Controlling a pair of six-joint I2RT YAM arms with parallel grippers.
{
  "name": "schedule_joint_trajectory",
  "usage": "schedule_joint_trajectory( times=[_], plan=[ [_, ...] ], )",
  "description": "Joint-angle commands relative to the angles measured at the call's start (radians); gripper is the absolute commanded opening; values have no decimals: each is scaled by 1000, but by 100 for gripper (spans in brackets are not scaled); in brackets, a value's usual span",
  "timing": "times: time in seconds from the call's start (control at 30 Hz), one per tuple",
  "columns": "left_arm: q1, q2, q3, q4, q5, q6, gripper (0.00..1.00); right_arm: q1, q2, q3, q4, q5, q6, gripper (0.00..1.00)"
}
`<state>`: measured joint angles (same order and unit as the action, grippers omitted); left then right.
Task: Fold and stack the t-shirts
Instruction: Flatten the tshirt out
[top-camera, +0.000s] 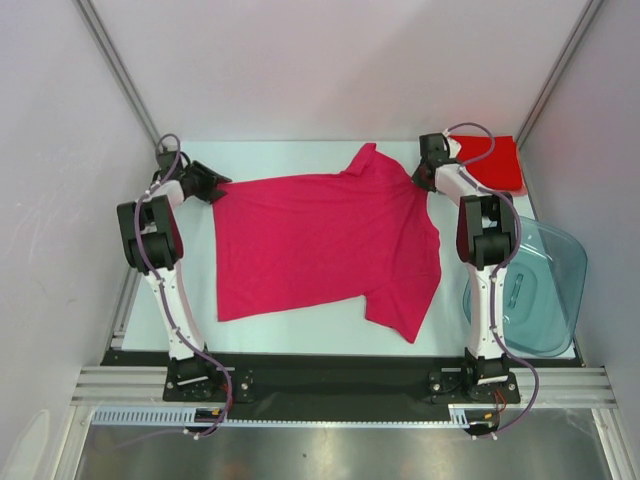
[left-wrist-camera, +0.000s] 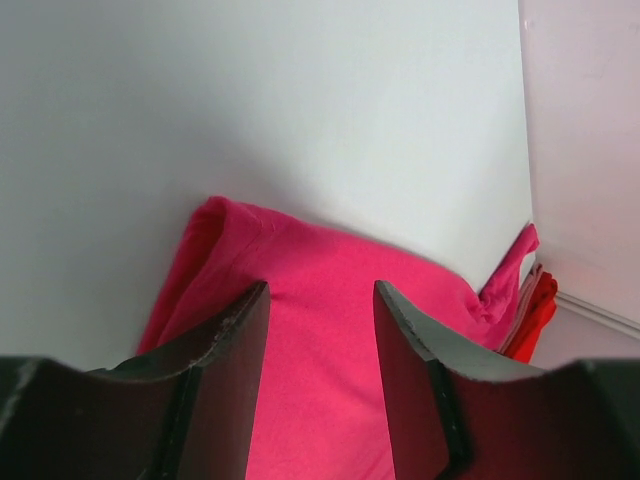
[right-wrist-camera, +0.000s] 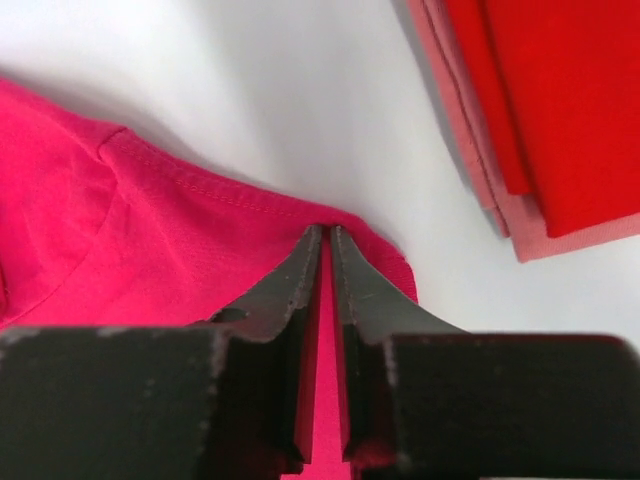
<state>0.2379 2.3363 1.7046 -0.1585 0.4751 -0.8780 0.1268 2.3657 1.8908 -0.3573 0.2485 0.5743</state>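
The magenta-pink t-shirt (top-camera: 320, 245) lies spread flat across the table, collar toward the right. The red t-shirt (top-camera: 495, 163) sits folded at the back right corner. My left gripper (top-camera: 213, 185) is at the pink shirt's left edge. Its fingers stand open over the pink cloth (left-wrist-camera: 330, 400) in the left wrist view, nothing pinched between them. My right gripper (top-camera: 422, 178) is at the shirt's back right edge. In the right wrist view, this gripper (right-wrist-camera: 327, 232) is shut on the hem of the pink shirt (right-wrist-camera: 150, 240), with the folded red shirt (right-wrist-camera: 560, 100) just beyond.
A translucent blue-grey plastic tub (top-camera: 545, 285) stands at the right edge, beside the right arm. White walls close in the table at the back and sides. A sliver of the red shirt (left-wrist-camera: 535, 320) shows past the pink one in the left wrist view.
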Motion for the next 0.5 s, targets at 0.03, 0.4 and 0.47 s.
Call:
schedule_joint_trajectory(
  times=[0.03, 0.4, 0.47],
  plan=[
    [12, -17, 49, -49, -35, 80, 55, -7, -28, 62, 10, 6, -80, 20],
    [-55, -219, -13, -87, -72, 212, 57, 79, -39, 193, 173, -176, -59, 56],
    [-64, -232, -11, -111, -102, 241, 58, 85, 31, 256, 173, -233, -44, 59]
  ],
)
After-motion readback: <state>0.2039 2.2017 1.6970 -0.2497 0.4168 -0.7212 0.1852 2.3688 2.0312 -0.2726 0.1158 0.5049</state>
